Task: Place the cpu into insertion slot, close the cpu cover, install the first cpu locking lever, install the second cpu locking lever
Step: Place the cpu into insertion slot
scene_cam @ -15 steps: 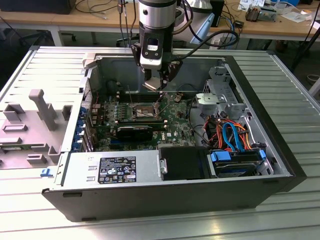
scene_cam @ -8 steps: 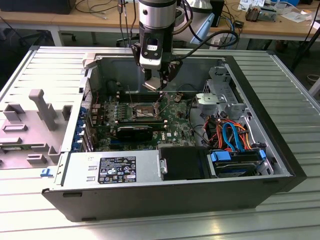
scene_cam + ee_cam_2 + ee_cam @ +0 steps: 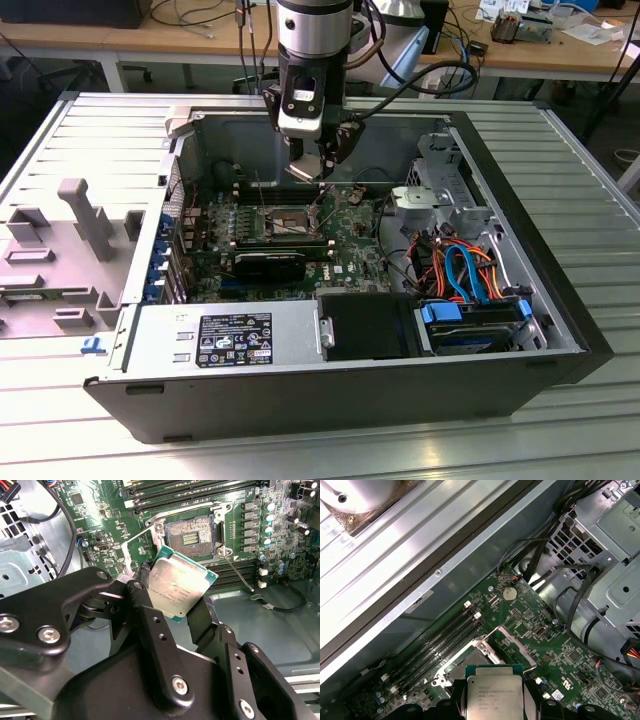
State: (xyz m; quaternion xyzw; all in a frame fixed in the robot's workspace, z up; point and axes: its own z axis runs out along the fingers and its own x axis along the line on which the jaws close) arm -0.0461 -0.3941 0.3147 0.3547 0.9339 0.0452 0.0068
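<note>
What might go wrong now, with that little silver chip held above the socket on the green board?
1. The end effector grips the cpu only by its edges; a slip might drop it onto the board.
2. In the second wrist view the chip's edges do not look squared with the insertion slot; lowered like that, it might seat badly.
3. The thin locking lever stands out beside the slot, and the end effector might snag it.

The cpu, a square chip with a dull silver top and green edge, hangs tilted in the gripper over the bare, dark-centred insertion slot just above the exterior view's centre, the thin silver cpu cover standing open beside it.
</note>
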